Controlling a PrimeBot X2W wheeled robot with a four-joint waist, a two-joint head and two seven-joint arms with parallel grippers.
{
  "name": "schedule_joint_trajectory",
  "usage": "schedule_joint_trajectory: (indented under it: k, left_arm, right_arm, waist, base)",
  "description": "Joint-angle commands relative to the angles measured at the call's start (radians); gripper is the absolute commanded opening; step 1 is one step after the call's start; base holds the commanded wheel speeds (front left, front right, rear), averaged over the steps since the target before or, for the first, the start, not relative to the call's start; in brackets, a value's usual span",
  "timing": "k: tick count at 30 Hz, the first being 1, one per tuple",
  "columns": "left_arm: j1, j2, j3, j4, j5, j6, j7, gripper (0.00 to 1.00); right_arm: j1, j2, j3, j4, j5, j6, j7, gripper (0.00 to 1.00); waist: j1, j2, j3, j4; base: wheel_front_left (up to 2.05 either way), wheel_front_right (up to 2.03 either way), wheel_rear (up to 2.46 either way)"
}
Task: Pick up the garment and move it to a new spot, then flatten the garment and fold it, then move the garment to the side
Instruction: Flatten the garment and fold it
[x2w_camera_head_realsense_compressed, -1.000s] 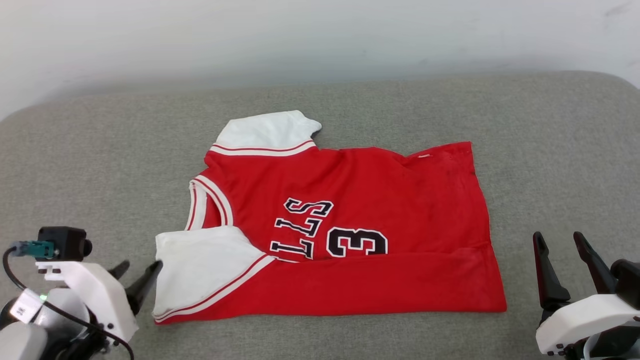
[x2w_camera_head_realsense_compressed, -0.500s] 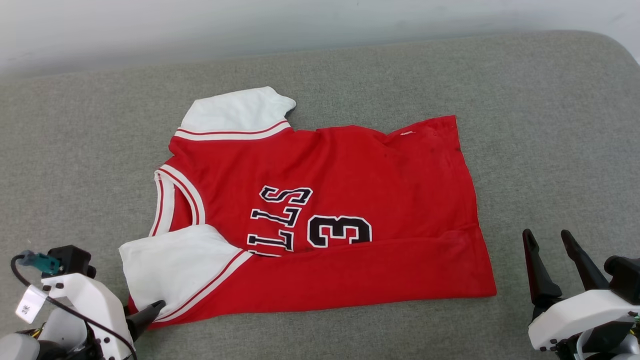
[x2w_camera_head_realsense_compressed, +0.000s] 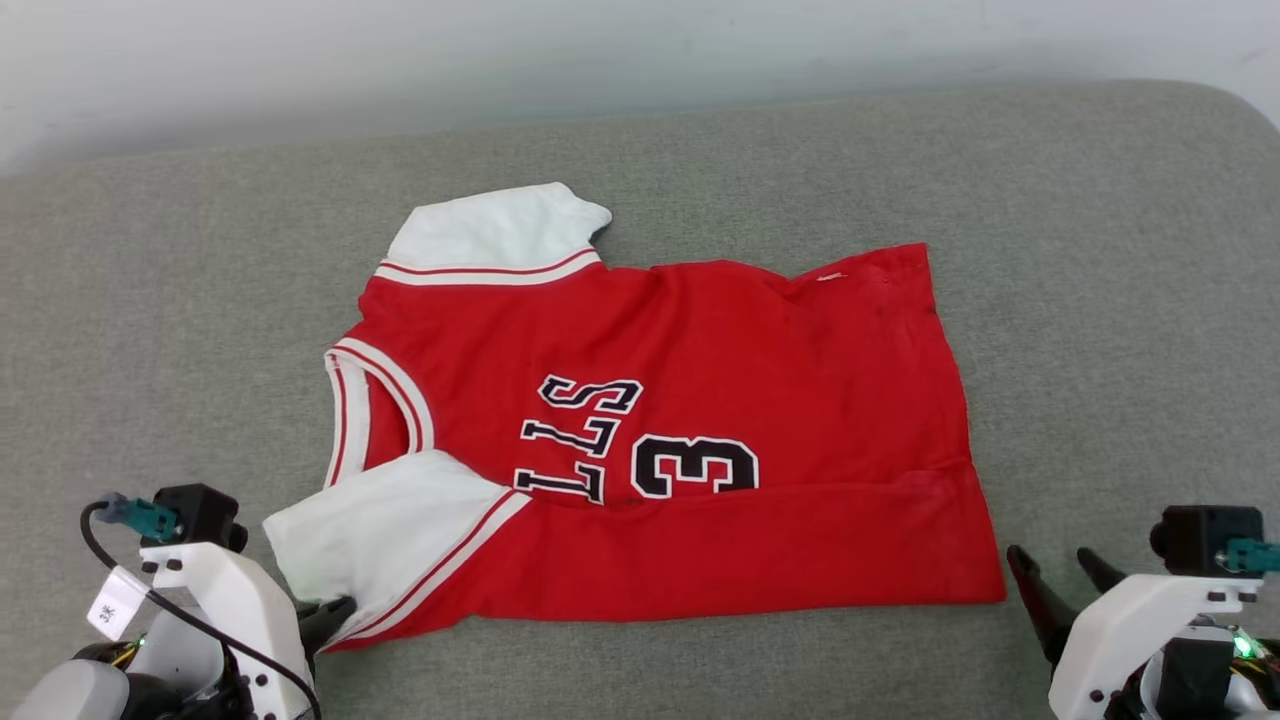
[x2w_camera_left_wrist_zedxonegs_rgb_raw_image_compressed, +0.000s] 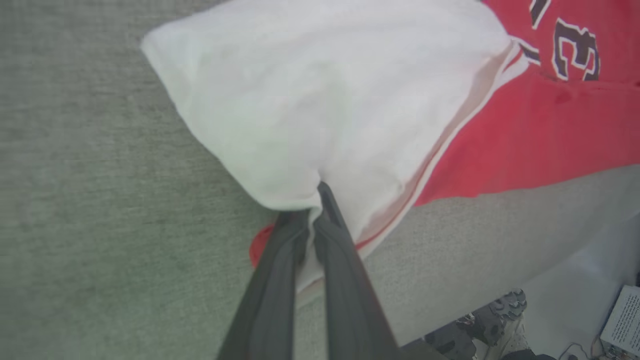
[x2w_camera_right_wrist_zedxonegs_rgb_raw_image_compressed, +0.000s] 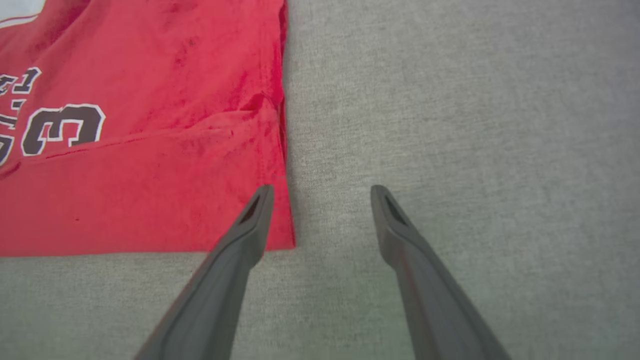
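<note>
Soft, limp, light garment (x2w_camera_head_realsense_compressed: 650, 440) lies flat ahead of the left gripper (x2w_camera_left_wrist_zedxonegs_rgb_raw_image_compressed: 311, 202), which is clenched on its white sleeve (x2w_camera_left_wrist_zedxonegs_rgb_raw_image_compressed: 320, 100) corner; the right gripper (x2w_camera_right_wrist_zedxonegs_rgb_raw_image_compressed: 322, 192) stands released just beside the hem corner (x2w_camera_right_wrist_zedxonegs_rgb_raw_image_compressed: 280, 235), judged the best second hold.

One red jersey T-shirt (x2w_camera_head_realsense_compressed: 700, 400), with two white sleeves (x2w_camera_head_realsense_compressed: 380, 520), one far, one near. Two robot hands: left hand (x2w_camera_left_wrist_zedxonegs_rgb_raw_image_compressed: 312, 200) near left, right hand (x2w_camera_right_wrist_zedxonegs_rgb_raw_image_compressed: 322, 192) near right, two dark fingers (x2w_camera_right_wrist_zedxonegs_rgb_raw_image_compressed: 240, 240) apiece. One grey bench (x2w_camera_head_realsense_compressed: 1100, 300). One shoe (x2w_camera_left_wrist_zedxonegs_rgb_raw_image_compressed: 495, 310).
</note>
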Motion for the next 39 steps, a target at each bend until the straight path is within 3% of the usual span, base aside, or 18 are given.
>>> schedule_joint_trajectory:
  k: [1, 8, 20, 21, 22, 35, 39]
  left_arm:
    - [0.005, 0.004, 0.002, -0.012, 0.009, 0.004, -0.008, 0.0]
    - [-0.014, 0.013, 0.009, -0.085, 0.04, 0.019, -0.033, 0.0]
    - [-0.034, -0.004, -0.006, -0.109, 0.058, 0.009, -0.06, 0.0]
    - [-0.035, -0.006, -0.008, -0.106, 0.056, 0.008, -0.061, 0.0]
    - [-0.035, -0.008, -0.008, -0.104, 0.054, 0.008, -0.063, 0.0]
    - [-0.008, -0.031, 0.002, -0.104, 0.058, -0.023, -0.146, 0.0]
    - [0.021, -0.035, 0.003, -0.12, 0.064, -0.01, -0.162, 0.0]
  right_arm:
    - [-0.007, -0.007, 0.005, -0.01, 0.003, -0.001, 0.034, 1.0]
    - [-0.056, -0.028, 0.051, -0.026, 0.014, -0.001, 0.221, 1.0]
    - [-0.119, -0.033, 0.137, 0.172, 0.051, 0.001, 0.319, 1.0]
    - [-0.122, -0.032, 0.143, 0.178, 0.056, 0.001, 0.318, 0.29]
    - [-0.127, -0.034, 0.144, 0.182, 0.061, 0.001, 0.311, 0.0]
    - [-0.152, -0.095, 0.136, 0.096, 0.095, -0.001, 0.237, 0.0]
    - [-0.119, -0.106, 0.138, 0.066, 0.107, -0.001, 0.235, 0.0]
  waist:
    - [0.0, 0.0, -0.002, 0.007]
    - [0.0, 0.0, 0.017, 0.038]
    - [0.0, 0.0, 0.058, 0.068]
    - [0.0, 0.0, 0.059, 0.068]
    - [0.0, 0.0, 0.059, 0.069]
    - [0.0, 0.0, -0.009, 0.076]
    - [0.0, 0.0, -0.05, 0.08]
  base:
    - [0.0, 0.0, 0.0]
    - [0.0, 0.0, 0.0]
    - [0.0, 0.0, 0.0]
    - [0.0, 0.0, 0.0]
    - [0.0, 0.0, 0.0]
    - [0.0, 0.0, 0.0]
    - [0.0, 0.0, 0.0]
